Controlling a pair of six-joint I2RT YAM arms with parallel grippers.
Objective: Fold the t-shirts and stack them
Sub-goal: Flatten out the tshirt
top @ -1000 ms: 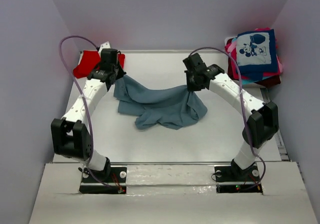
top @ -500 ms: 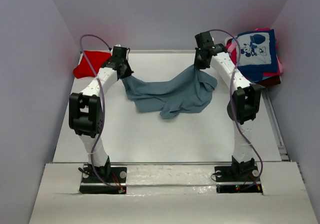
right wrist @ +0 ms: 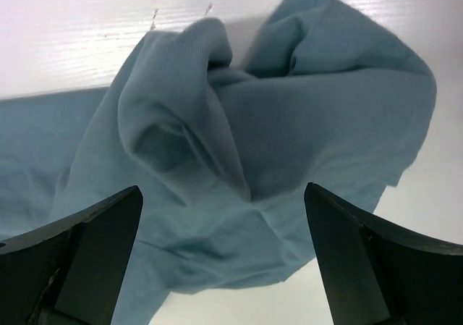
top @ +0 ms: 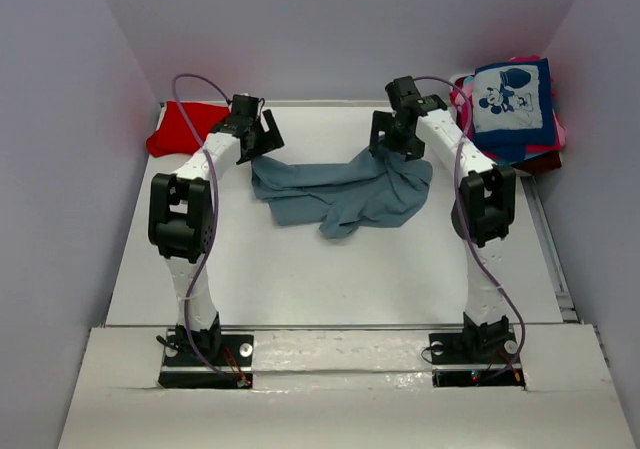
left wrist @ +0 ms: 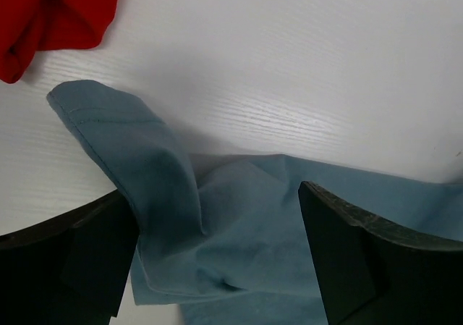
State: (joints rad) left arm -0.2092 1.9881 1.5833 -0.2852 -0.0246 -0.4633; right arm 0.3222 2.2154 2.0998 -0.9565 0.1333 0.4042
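Grey-blue t-shirt [top: 340, 191]: rumpled on worktop [top: 300, 279], far centre, unfolded. Left gripper [top: 260, 135] and right gripper [top: 391, 135]: fingers spread, gripping nothing, poised over opposite ends, likely for a fresh grip. Red t-shirt [top: 185, 127]: far-left corner, apparently waiting. Folded stack [top: 510, 104]: far-right corner, out of the way.

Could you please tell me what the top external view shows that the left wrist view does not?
Only the top external view shows the stack of folded t-shirts at the far right with a cartoon-mouse print on top, the right end effector, and the whole crumpled outline of the grey-blue t-shirt. Only the left wrist view shows the stitched hem on that shirt's corner, and that the left end effector is open with nothing pinched. Both show the grey-blue shirt, the red t-shirt and the white table.
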